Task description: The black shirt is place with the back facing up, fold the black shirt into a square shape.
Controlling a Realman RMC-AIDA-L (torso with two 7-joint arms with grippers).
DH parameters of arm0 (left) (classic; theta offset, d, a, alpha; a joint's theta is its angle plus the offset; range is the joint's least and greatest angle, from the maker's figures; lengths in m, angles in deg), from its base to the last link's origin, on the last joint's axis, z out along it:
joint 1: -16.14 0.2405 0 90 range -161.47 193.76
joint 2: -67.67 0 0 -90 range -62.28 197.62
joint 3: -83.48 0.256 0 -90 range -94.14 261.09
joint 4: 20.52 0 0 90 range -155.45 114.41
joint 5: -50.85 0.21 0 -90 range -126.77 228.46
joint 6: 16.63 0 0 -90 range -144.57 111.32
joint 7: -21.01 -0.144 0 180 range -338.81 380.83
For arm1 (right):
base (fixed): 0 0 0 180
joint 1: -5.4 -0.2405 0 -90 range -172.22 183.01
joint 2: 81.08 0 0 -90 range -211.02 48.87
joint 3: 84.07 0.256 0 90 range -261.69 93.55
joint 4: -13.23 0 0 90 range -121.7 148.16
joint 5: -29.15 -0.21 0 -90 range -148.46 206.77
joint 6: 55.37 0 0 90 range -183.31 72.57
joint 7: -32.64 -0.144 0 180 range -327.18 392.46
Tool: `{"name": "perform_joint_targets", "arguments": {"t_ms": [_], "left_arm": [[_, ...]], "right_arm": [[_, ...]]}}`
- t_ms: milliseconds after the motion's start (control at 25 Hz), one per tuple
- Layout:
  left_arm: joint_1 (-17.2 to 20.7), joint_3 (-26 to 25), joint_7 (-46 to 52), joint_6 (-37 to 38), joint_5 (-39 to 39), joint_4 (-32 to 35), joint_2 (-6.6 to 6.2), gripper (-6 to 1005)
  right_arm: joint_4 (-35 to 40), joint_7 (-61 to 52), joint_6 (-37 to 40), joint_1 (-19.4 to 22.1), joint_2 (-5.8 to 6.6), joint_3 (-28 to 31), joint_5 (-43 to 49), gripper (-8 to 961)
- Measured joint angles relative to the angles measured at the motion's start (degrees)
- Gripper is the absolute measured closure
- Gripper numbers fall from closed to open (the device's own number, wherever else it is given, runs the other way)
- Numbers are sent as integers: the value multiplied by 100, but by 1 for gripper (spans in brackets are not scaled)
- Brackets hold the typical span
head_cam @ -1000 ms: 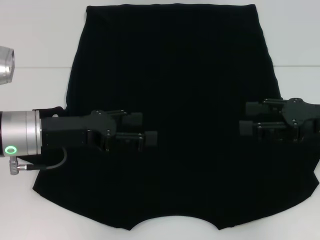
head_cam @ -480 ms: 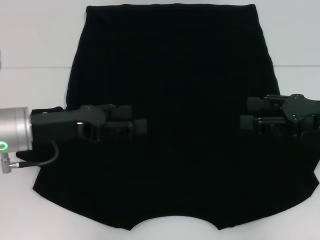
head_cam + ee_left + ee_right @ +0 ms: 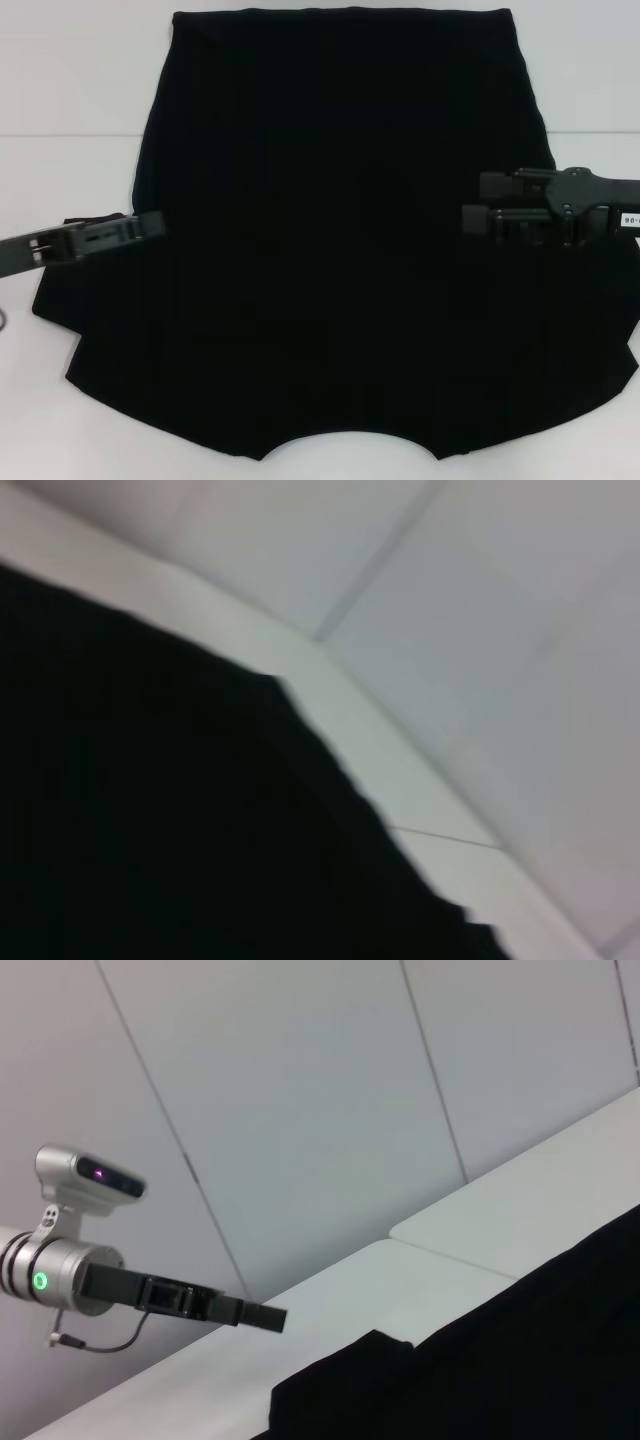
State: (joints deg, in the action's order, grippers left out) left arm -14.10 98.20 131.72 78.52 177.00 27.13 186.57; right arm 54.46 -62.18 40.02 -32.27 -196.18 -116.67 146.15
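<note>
A: Head view?
B: Black shirt (image 3: 340, 250) spread flat on white tabletop (image 3: 70, 80). Left pincer (image 3: 150, 224) edge-on over left sleeve; gap between fingers impossible to tell. Right pincer (image 3: 478, 205) over right side, fingers apart, holding nothing.

A: Right wrist view?
B: Left pincer (image 3: 268, 1317) raised clear above shirt (image 3: 500, 1360); panelled wall (image 3: 300, 1110) behind.

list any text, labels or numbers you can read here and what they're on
Small white label on the right gripper's arm: dark characters, too small to read.
Black shirt: no lettering on the side showing.
Left gripper: no text visible.
</note>
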Motion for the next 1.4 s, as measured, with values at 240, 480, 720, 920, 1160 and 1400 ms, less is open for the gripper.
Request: {"name": "perform_joint_targets", "arguments": {"t_ms": [240, 480, 720, 920, 1160, 1400], "left_arm": [[151, -290, 507, -409, 565, 224, -61, 113], [174, -397, 907, -716, 1141, 308, -77, 113], [124, -401, 1092, -965, 1547, 311, -94, 113], [120, -387, 1220, -1208, 1688, 283, -95, 113], [116, -336, 1364, -1532, 1878, 201, -92, 113], [94, -326, 1410, -1682, 1940, 70, -89, 113]], "right_arm": [[16, -32, -81, -70, -8, 7, -9, 111], [23, -45, -124, -104, -12, 8, -58, 110], [26, -45, -162, -121, -10, 9, -82, 110], [26, -59, -170, -151, -7, 8, -82, 111], [35, -124, -179, -172, 13, 8, -82, 111], [35, -125, -179, -173, 14, 9, -81, 112]]}}
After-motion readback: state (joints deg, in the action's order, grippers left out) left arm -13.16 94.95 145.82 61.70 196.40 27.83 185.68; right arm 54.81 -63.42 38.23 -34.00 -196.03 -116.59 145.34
